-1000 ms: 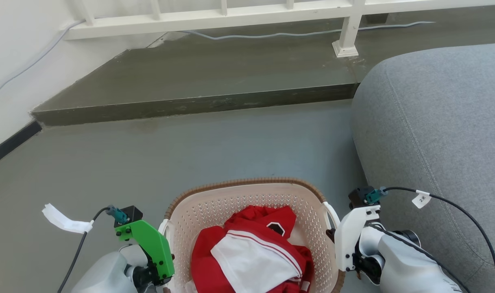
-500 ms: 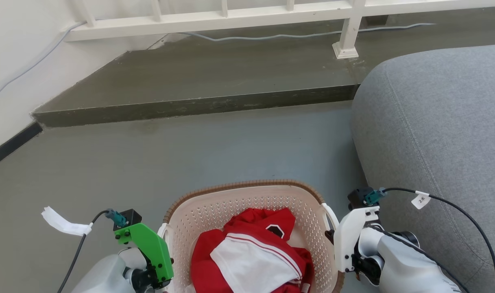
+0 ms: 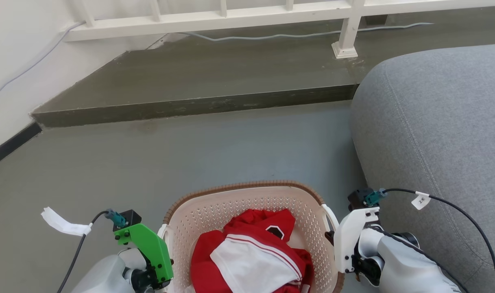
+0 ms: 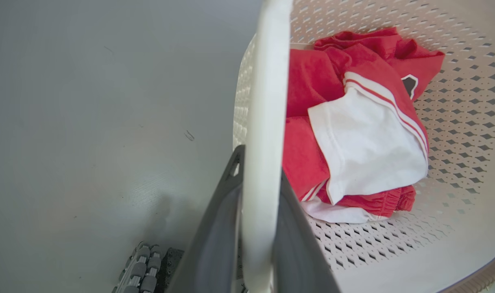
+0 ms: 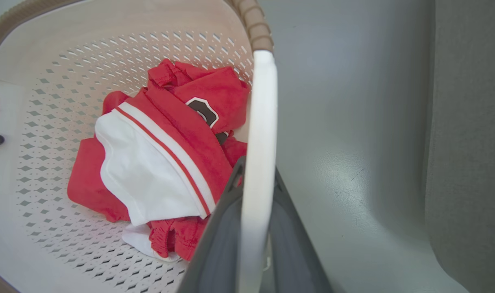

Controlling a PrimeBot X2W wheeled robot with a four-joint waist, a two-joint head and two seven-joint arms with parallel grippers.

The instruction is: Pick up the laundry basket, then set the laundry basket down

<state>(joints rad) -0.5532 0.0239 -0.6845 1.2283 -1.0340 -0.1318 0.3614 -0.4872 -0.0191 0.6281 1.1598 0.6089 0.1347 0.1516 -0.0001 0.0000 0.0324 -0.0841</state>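
Between the two arms, low before the robot: laundry basket (image 3: 247, 185), one, beside grey sofa (image 3: 434, 122), holding red-and-white clothing (image 3: 251, 256). Left hand (image 4: 260, 171) clamped on left handle (image 4: 267, 93), right hand (image 5: 257, 171) clamped on right handle (image 5: 262, 114); paired side grips, presumably to keep the load level. Contact with floor (image 3: 149, 162): cannot tell.

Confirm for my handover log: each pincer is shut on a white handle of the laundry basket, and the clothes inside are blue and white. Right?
Not quite. The clothes in the laundry basket are red and white, not blue, as the left wrist view shows. The left pincer and right pincer are each shut on a white handle.
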